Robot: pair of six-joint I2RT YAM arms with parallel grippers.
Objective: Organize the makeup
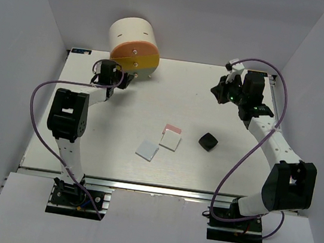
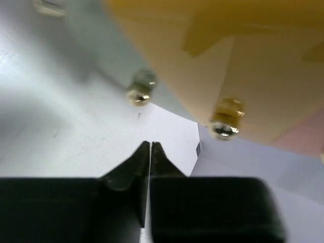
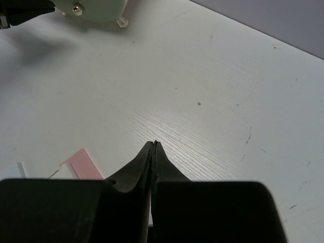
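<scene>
Makeup squares (image 1: 170, 141) lie mid-table, well apart from both arms' closed, empty jaws.

Bright, even overhead light leaves only soft, short shadows on the white tabletop (image 1: 153, 96), sharp from above, while the left wrist view blurs the orange drawer front (image 2: 253, 61) and glinting knobs (image 2: 225, 124), with the left end effector (image 2: 151, 144) an underexposed black silhouette.

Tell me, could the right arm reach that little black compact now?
Probably yes. The black compact sits alone on bare table, apart from the white squares, with nothing between it and the right gripper. Its jaws are shut, so they must open first.
</scene>
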